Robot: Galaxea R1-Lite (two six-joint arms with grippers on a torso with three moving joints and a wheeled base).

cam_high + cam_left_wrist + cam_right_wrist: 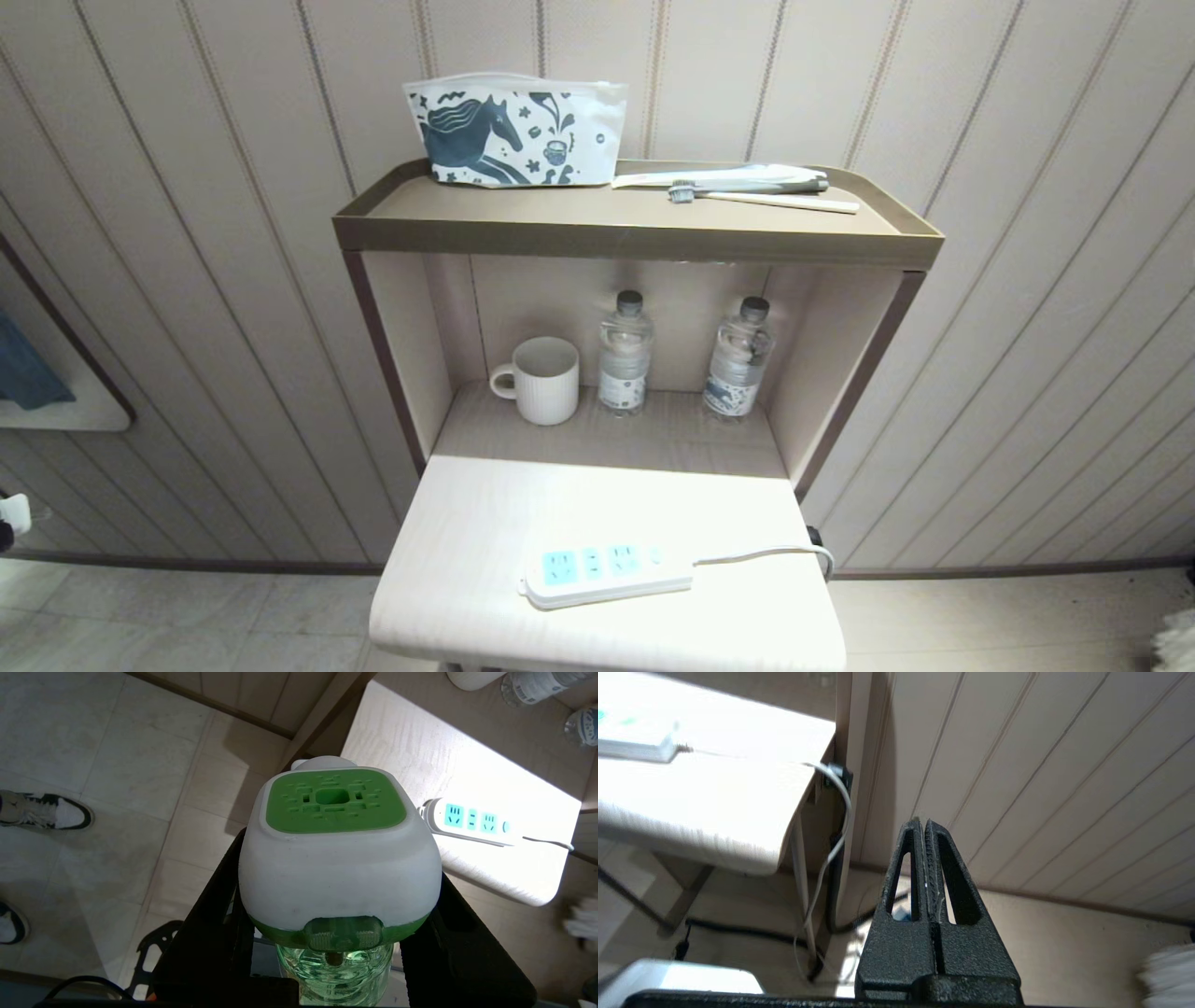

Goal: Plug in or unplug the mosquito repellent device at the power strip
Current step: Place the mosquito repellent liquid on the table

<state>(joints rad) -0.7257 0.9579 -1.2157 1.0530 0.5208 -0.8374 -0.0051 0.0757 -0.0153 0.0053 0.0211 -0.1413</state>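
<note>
- Left tool [336, 933], clamped on the mosquito repellent device [338, 858], is off the desk's [467, 560] left edge.
- Power strip [607, 571] lies lengthwise across the desk front, sockets up, vacant.
- Right tool [926, 830], pressed together, is beside the desk, low.

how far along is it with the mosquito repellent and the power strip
Done: the left gripper holds the mosquito repellent device, off to the table's side. The power strip lies on the table with its sockets empty. Left: carrying it over and pushing it in. The right gripper is shut, idle.
</note>
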